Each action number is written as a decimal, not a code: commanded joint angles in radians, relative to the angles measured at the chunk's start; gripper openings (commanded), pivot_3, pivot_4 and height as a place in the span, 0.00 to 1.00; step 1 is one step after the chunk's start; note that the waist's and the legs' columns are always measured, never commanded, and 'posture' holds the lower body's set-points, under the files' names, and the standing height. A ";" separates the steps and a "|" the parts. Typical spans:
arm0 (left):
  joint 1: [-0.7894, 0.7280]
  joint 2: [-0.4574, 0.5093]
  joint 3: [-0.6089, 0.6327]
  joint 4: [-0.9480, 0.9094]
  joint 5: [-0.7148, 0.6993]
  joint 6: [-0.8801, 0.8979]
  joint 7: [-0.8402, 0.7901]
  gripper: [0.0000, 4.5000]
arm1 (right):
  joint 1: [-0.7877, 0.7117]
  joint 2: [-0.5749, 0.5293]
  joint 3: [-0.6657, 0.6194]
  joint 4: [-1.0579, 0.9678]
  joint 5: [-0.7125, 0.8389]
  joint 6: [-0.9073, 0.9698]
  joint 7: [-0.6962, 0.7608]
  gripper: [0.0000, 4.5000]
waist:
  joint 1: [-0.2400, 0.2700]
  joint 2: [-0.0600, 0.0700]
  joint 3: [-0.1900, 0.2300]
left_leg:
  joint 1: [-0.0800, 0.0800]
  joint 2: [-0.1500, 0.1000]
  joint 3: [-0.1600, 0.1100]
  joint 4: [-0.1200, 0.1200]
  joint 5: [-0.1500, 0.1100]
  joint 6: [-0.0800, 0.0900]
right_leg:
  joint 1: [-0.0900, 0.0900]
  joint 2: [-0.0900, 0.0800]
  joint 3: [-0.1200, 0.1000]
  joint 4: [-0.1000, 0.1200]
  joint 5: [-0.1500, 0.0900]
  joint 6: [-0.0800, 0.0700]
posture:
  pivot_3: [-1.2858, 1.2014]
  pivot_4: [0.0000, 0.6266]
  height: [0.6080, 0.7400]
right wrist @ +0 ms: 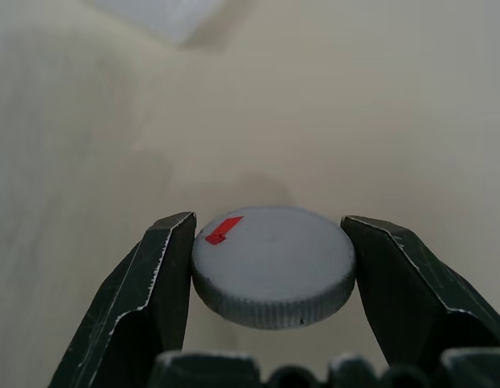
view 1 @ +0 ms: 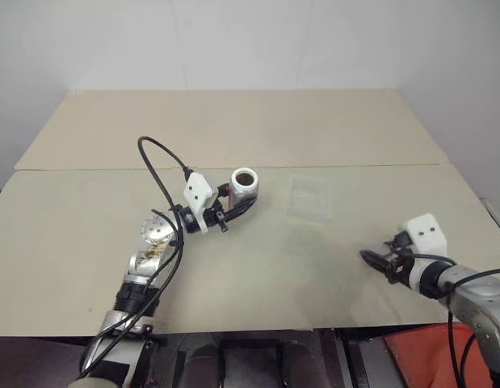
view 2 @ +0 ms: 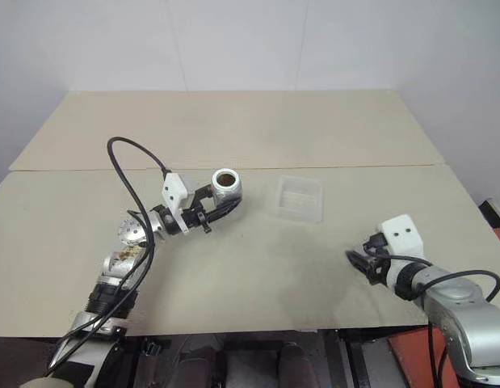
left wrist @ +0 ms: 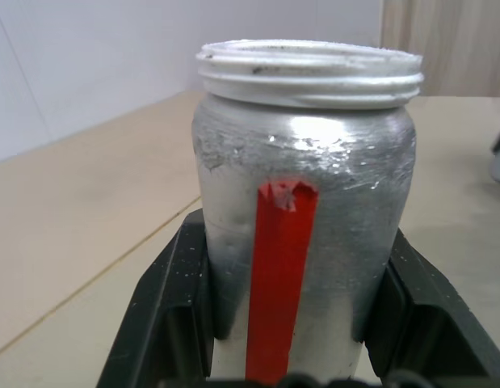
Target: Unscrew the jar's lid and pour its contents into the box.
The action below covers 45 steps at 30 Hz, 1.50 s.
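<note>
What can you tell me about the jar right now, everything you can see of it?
The jar is a small silvery, metallic-looking cylinder with a red stripe running down its side and a white threaded neck. Its lid is off, so the mouth is open; the head views show something dark inside. The left pincer is shut on its lower body, one black finger on each side, holding it roughly upright above the table, to the left of the clear box.

The left gripper (view 2: 220, 202) holds the open jar (view 2: 227, 185) above the table (view 2: 258, 267), beside the box (view 2: 299, 198).
</note>
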 commanded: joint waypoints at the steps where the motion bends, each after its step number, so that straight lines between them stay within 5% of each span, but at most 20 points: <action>1: -0.033 0.001 -0.002 0.006 0.005 -0.035 -0.020 0.43 | 0.011 -0.024 -0.013 -0.042 0.000 0.022 0.008 0.84 | 0.001 0.000 0.000 | 0.000 0.000 0.000 0.000 0.000 0.000 | 0.000 0.000 0.000 0.000 0.000 0.000 | 0.52 0.24 1.00; 3: -0.037 -0.004 -0.005 0.014 0.008 -0.037 -0.022 0.43 | 0.013 -0.025 -0.017 -0.046 0.003 0.028 0.010 0.98 | 0.001 0.000 0.000 | 0.000 0.000 0.000 0.000 0.000 0.000 | 0.000 0.000 0.000 0.000 0.000 0.000 | 0.52 0.24 1.00; 9: -0.123 -0.030 -0.043 0.091 0.074 -0.025 0.012 0.43 | -0.020 -0.042 -0.036 -0.077 -0.011 0.003 0.006 0.99 | 0.004 0.000 0.000 | 0.000 0.000 0.000 0.001 0.000 0.000 | 0.000 0.000 0.000 0.000 0.000 0.000 | 0.52 0.24 1.00; 18: -0.568 -0.122 -0.182 0.671 0.360 -0.329 0.118 0.43 | -0.059 -0.081 -0.084 -0.148 -0.031 -0.120 0.058 0.99 | 0.026 -0.001 0.000 | -0.003 -0.003 0.001 0.002 0.000 0.001 | 0.000 0.000 0.000 -0.003 0.001 0.002 | 0.52 0.24 1.00; 22: -0.742 -0.168 -0.284 0.901 0.544 -0.451 0.296 0.43 | -0.082 -0.032 -0.085 -0.196 -0.022 -0.117 0.020 0.99 | 0.025 -0.001 0.001 | -0.004 -0.004 0.001 0.002 -0.001 0.002 | 0.000 -0.001 0.000 -0.005 0.001 0.003 | 0.52 0.24 1.00; 25: -0.870 -0.188 -0.498 1.004 0.832 -0.508 0.617 0.43 | -0.051 0.001 -0.084 -0.249 -0.030 -0.117 0.000 0.99 | 0.026 -0.002 0.001 | -0.006 -0.004 0.000 0.002 -0.001 0.002 | -0.001 -0.001 0.000 -0.005 0.001 0.003 | 0.52 0.24 1.00; 33: -1.020 -0.272 -0.875 1.125 1.276 -0.437 1.119 0.43 | 0.024 0.077 -0.137 -0.346 -0.025 -0.083 -0.060 0.99 | 0.027 -0.002 0.001 | -0.006 -0.005 0.000 0.002 -0.001 0.002 | -0.002 -0.001 0.000 -0.005 0.001 0.005 | 0.52 0.24 1.00; 38: -1.049 -0.302 -1.043 1.157 1.458 -0.358 1.245 0.43 | 0.038 0.099 -0.139 -0.372 -0.023 -0.070 -0.086 0.99 | 0.025 -0.002 0.001 | -0.006 -0.005 0.000 0.001 -0.001 0.002 | -0.002 -0.001 0.001 -0.004 0.001 0.005 | 0.52 0.24 1.00; 45: -1.075 -0.318 -1.069 1.168 1.504 -0.325 1.262 0.43 | 0.025 0.122 -0.144 -0.367 -0.015 -0.068 -0.099 0.99 | 0.027 -0.002 0.001 | -0.007 -0.005 0.001 0.002 -0.001 0.002 | -0.003 -0.002 0.001 -0.004 0.001 0.005 | 0.52 0.24 1.00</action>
